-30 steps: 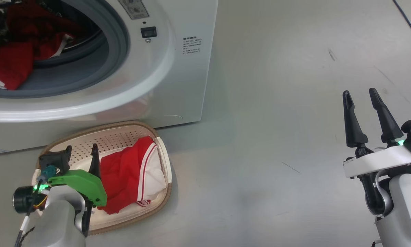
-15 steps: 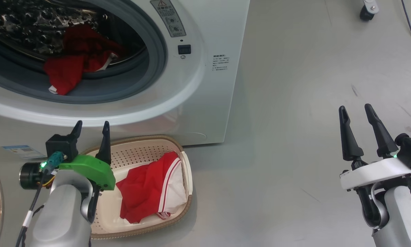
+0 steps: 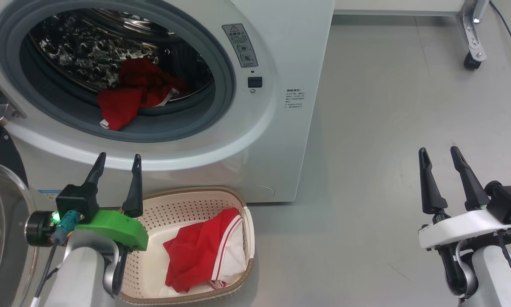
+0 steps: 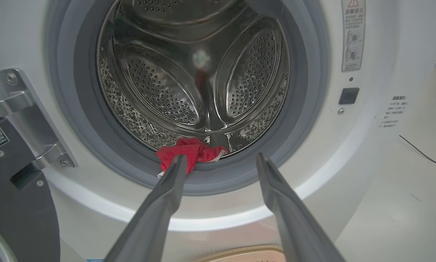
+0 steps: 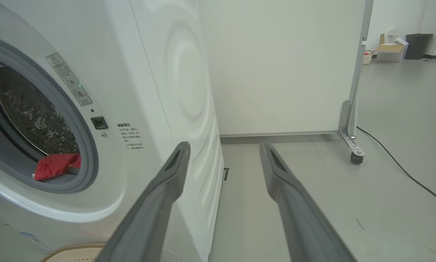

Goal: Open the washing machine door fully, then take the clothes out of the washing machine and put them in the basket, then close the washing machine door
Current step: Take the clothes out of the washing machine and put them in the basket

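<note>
Head view has the left gripper [image 3: 119, 155] risen from the basket [image 3: 183, 209], where one red garment [image 3: 195, 260] lies, fingers spread wide and empty, now aimed at the clothes [image 3: 132, 94] remaining in the washing machine [image 3: 281, 140].

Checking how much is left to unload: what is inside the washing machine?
A red garment with white trim lies in the drum, draped onto the grey gasket. Anything beneath it is hidden.

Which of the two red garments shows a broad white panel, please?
The garment in the basket: its right side is white with red stripes; the garment in the washer looks almost wholly red.
</note>
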`<state>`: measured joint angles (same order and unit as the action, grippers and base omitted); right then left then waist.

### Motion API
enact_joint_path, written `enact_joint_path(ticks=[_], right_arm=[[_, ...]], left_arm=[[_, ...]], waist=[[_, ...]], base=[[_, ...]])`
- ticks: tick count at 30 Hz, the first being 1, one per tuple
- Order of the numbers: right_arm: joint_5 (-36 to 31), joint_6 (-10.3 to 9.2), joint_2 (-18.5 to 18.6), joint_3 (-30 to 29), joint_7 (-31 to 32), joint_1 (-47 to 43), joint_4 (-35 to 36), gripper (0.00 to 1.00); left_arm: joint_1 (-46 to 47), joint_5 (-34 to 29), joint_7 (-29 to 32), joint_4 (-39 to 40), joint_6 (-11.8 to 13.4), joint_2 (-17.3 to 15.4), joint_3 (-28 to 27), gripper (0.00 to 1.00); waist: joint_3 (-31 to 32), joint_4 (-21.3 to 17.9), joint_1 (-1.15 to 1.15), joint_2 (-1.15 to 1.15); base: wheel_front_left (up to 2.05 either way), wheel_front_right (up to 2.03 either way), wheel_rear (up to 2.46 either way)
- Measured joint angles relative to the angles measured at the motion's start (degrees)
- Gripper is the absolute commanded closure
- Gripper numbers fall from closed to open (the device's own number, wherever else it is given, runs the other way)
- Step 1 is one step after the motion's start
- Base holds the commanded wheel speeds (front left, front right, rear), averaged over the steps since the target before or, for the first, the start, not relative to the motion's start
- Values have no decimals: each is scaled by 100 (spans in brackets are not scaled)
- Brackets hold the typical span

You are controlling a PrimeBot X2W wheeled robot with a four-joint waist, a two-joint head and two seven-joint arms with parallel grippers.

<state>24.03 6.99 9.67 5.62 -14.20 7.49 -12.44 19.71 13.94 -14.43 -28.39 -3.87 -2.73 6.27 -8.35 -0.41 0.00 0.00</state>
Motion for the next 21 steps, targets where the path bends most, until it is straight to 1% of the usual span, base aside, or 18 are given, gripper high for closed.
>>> enact_joint_path(ticks=[8,21], right_arm=[[-1,0,-88,32,0,-177,9,0],[-26,0,-169,123,0,-360,33,0]], left_arm=[[-626,-46,0,641,2,7,20,0],[-1316,-52,0,1109,11,10,79,0]], waist=[[310,79,0,0],[551,32,0,0]], base=[[0,0,0],[0,0,0]])
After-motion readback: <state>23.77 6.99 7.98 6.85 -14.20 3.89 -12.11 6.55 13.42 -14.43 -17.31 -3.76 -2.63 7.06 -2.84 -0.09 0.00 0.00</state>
